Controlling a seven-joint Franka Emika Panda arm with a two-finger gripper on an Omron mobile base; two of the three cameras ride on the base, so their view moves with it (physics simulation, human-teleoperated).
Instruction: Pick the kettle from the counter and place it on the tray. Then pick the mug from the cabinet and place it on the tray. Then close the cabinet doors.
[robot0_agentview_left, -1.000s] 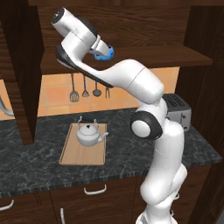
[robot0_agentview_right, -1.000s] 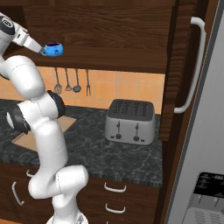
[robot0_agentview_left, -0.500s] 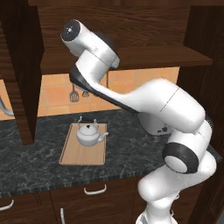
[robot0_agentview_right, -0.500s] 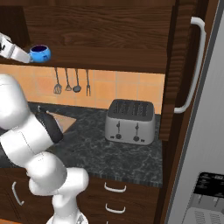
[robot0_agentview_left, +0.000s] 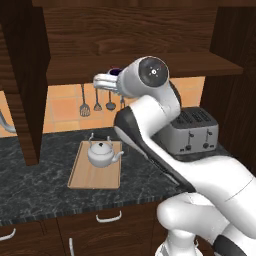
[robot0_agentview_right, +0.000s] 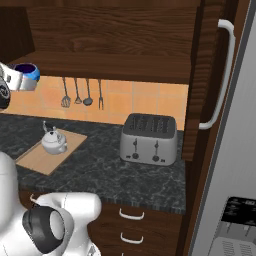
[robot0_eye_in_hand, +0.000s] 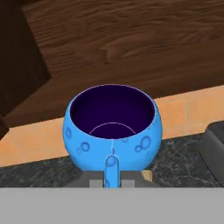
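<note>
Left base view had the squat silvery kettle already sitting on the light-wood tray. The gripper had swung leftward out of the dark brown cabinet, jaws nearly closed on the handle of the round bright blue mug. The mug hung in front of the shelf, well above the tray, so lowering it came next, then the doors.
</note>
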